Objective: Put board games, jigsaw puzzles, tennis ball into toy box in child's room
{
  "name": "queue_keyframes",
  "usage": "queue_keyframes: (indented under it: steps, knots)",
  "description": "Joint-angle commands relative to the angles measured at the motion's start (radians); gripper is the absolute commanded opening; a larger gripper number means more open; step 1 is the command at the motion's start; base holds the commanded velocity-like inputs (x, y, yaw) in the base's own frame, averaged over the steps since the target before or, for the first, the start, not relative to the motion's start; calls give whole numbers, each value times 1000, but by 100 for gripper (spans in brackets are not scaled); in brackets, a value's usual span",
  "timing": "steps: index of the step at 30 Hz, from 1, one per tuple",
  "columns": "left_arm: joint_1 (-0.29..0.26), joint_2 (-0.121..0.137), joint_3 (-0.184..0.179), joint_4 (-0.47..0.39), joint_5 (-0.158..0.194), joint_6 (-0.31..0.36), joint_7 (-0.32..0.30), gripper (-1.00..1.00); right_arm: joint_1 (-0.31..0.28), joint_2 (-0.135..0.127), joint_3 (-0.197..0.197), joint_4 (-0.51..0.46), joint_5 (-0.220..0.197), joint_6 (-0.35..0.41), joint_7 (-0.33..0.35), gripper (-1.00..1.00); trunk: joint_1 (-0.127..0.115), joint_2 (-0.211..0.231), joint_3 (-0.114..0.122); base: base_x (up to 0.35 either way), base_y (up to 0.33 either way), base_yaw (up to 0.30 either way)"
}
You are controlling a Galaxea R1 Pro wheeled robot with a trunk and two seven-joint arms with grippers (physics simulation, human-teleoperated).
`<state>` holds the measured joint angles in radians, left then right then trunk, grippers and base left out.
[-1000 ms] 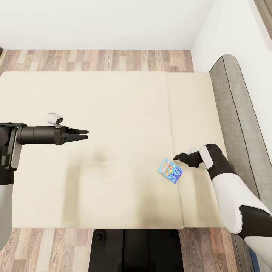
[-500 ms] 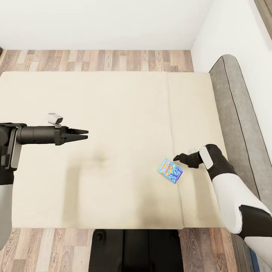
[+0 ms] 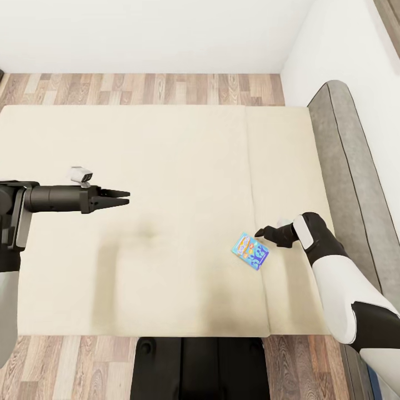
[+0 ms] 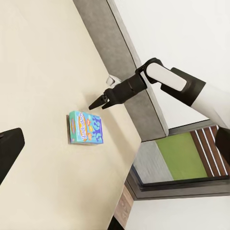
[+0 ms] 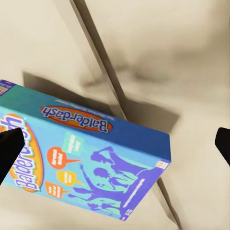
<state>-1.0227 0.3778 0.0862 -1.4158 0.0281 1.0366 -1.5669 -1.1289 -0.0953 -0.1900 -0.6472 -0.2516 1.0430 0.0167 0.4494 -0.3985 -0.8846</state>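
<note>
A blue board game (image 3: 250, 251) with bright print lies flat on the bed (image 3: 178, 161), close to the mattress seam and the near edge. My right gripper (image 3: 259, 232) hovers open just beside and above the box's far right corner, touching nothing. In the right wrist view the board game (image 5: 81, 163) lies between and below the spread fingertips (image 5: 9, 146). My left gripper (image 3: 128, 198) is open and holds nothing, out over the left half of the bed and far from the box. From the left wrist, the board game (image 4: 85, 128) and the right gripper (image 4: 91, 106) show together.
A low grey headboard (image 3: 344, 166) runs along the bed's right side against the white wall. Wood-plank floor (image 3: 144, 89) lies beyond the bed's far edge. My dark base (image 3: 200, 366) stands at the near edge. A window (image 4: 177, 163) shows past the headboard.
</note>
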Motion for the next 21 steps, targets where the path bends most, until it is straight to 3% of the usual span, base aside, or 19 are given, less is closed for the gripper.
queue_keyframes:
  steps: [1,21]
  knots:
    - [0,0,0,0,0,11,-4,100,0,0,-2,-1,1,4,2,100,1,-2,-1,0,0,0]
    - [0,0,0,0,0,11,-4,100,3,-1,0,13,6,4,6,100,1,-2,-1,0,0,0]
